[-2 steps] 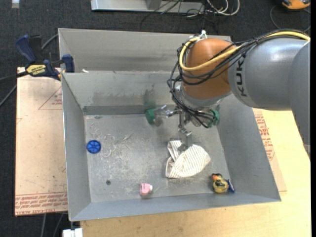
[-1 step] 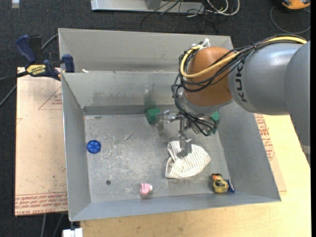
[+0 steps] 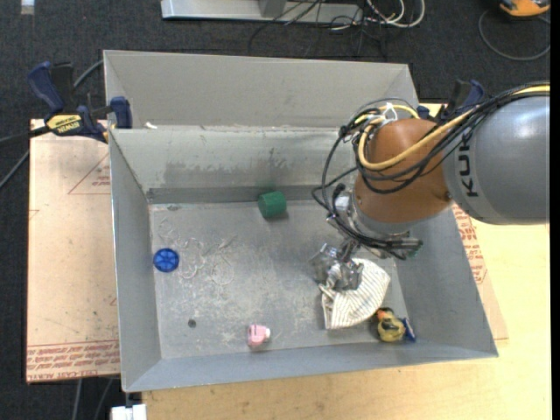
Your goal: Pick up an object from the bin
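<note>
Gripper (image 3: 341,271) low over crumpled white cloth (image 3: 360,303), near-right corner of grey bin (image 3: 227,156).
Set at the cloth's upper-left edge; open or clenched, impossible to tell. On the metal floor: green block (image 3: 273,204), blue disc (image 3: 165,259), pink lump (image 3: 257,335), yellow piece (image 3: 389,326).

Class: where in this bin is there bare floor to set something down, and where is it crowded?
The widest bare floor lies between the green block at the back, the blue disc on the view's left and the pink lump in front. Crowded: the view's front right, gripper over a white cloth, yellow thing beside it.
</note>
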